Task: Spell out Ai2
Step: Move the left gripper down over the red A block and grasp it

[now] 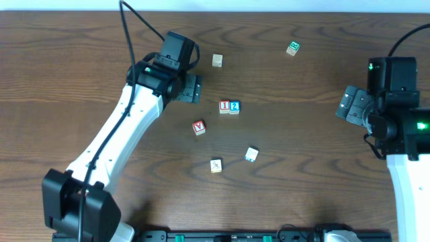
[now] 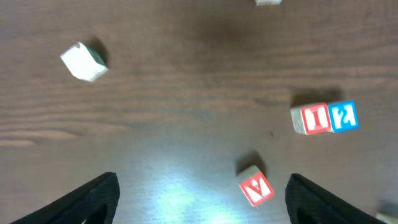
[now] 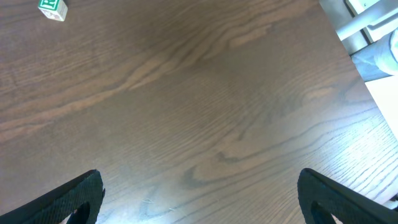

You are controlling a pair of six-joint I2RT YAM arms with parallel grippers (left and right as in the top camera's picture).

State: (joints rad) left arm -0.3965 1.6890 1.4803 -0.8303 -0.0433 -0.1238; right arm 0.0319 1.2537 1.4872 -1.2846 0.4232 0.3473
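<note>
Wood table (image 1: 302, 134), I block (image 1: 224, 106) touching 2 block (image 1: 234, 106)

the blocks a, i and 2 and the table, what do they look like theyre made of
A block, I block and 2 block: probably light wood with painted faces. Pale bare sides show beside the red and blue printed tops. Table: dark wood grain, perhaps veneer or laminate, semi-gloss, judging by the light glare on it in the left wrist view.

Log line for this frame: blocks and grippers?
I block + 2 block: touching | A block: apart | left gripper: open | right gripper: open
</note>
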